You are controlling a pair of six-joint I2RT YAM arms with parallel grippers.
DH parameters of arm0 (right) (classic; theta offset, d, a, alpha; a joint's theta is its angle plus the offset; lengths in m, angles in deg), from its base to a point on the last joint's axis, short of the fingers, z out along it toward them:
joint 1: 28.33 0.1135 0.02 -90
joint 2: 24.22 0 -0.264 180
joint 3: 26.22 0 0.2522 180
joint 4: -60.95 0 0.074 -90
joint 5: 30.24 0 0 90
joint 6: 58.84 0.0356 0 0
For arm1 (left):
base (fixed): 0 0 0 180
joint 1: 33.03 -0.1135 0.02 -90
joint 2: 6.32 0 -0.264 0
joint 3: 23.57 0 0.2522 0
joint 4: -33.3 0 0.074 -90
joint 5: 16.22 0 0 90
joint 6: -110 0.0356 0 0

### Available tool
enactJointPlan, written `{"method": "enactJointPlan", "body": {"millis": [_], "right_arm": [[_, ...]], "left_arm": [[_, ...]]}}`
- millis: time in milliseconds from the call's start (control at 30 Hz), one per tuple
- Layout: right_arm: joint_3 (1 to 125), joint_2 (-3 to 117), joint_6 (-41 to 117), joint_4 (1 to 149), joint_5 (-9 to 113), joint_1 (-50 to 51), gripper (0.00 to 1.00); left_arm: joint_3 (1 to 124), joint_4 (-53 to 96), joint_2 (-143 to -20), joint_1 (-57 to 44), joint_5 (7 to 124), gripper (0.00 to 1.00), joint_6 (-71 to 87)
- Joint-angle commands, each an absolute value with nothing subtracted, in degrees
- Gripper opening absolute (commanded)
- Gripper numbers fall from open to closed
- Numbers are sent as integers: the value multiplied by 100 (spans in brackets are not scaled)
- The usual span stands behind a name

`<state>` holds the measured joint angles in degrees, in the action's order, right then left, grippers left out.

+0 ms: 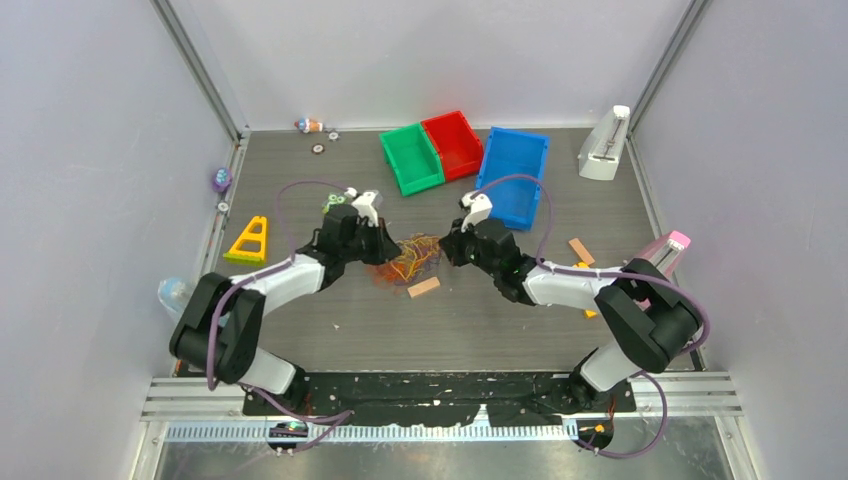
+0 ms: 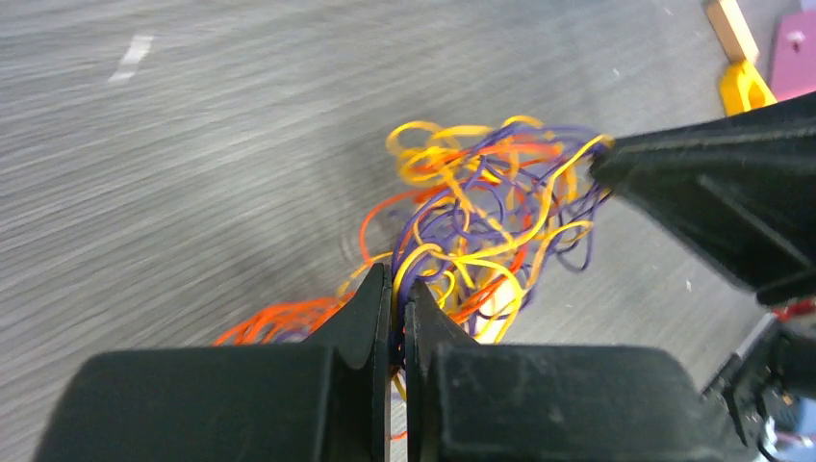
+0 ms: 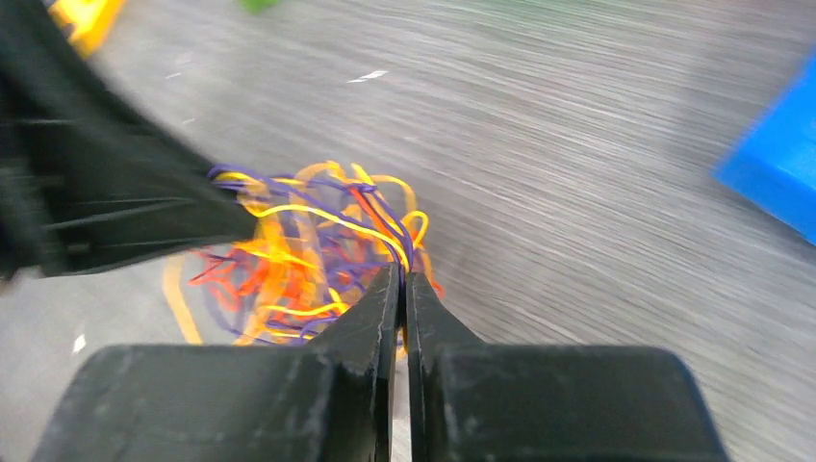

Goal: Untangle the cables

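The cables (image 1: pixel 413 257) are a tangled bundle of thin yellow, orange-red and purple wires in the middle of the table. My left gripper (image 1: pixel 389 251) is at the bundle's left side and my right gripper (image 1: pixel 444 250) at its right side. In the left wrist view my left gripper (image 2: pixel 396 289) is shut on purple and yellow strands of the cables (image 2: pixel 481 221), with the right gripper's black fingers (image 2: pixel 693 188) at the far side. In the right wrist view my right gripper (image 3: pixel 401 279) is shut on strands of the cables (image 3: pixel 308 250).
A tan block (image 1: pixel 424 288) lies just in front of the bundle. Green (image 1: pixel 411 158), red (image 1: pixel 453 143) and blue (image 1: pixel 513 175) bins stand behind it. A yellow triangular frame (image 1: pixel 249 240) is at the left; another tan block (image 1: pixel 581 251) and a pink object (image 1: pixel 668 250) at the right.
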<state>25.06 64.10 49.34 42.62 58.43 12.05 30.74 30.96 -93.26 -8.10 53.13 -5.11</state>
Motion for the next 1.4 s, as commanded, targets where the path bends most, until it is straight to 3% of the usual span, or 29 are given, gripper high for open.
{"method": "enactJointPlan", "body": {"millis": [0, 133, 267, 667, 1033, 1167, 1267, 1300, 1333, 1367], "right_arm": [[2886, 6076, 5340, 5463, 8577, 1133, 5], [2997, 6003, 5961, 6203, 9850, 1110, 5], [2873, 5896, 6191, 6216, 10019, 1064, 5], [2820, 5937, 5615, 5716, 8964, 1034, 5], [2556, 5596, 5859, 5713, 9626, 1033, 5], [2473, 5582, 5572, 5303, 9064, 1030, 5], [2311, 5600, 5226, 4724, 7993, 1030, 5], [2281, 5626, 5182, 4436, 7780, 1033, 5], [2228, 5650, 5096, 4292, 7332, 1034, 5], [2223, 5700, 5055, 4093, 6937, 1039, 5]], "left_arm": [[2674, 2976, -8592, -1240, 6624, 0, -620], [2291, 2915, -8073, -1629, 7183, 0, -887], [2138, 2757, -7720, -1686, 7835, 0, -963], [1585, 3056, -6644, -1687, 8214, 0, -969], [902, 2876, -5311, -1694, 9887, 0, -1650], [859, 2399, -5010, -1694, 10654, 0, -2139], [710, 2778, -4846, -1689, 10307, 0, -1895], [668, 2953, -4866, -1687, 10049, 3, -1773], [649, 3171, -4924, -1691, 9592, 12, -1590], [664, 3357, -4992, -1694, 9287, 31, -1365]]}}
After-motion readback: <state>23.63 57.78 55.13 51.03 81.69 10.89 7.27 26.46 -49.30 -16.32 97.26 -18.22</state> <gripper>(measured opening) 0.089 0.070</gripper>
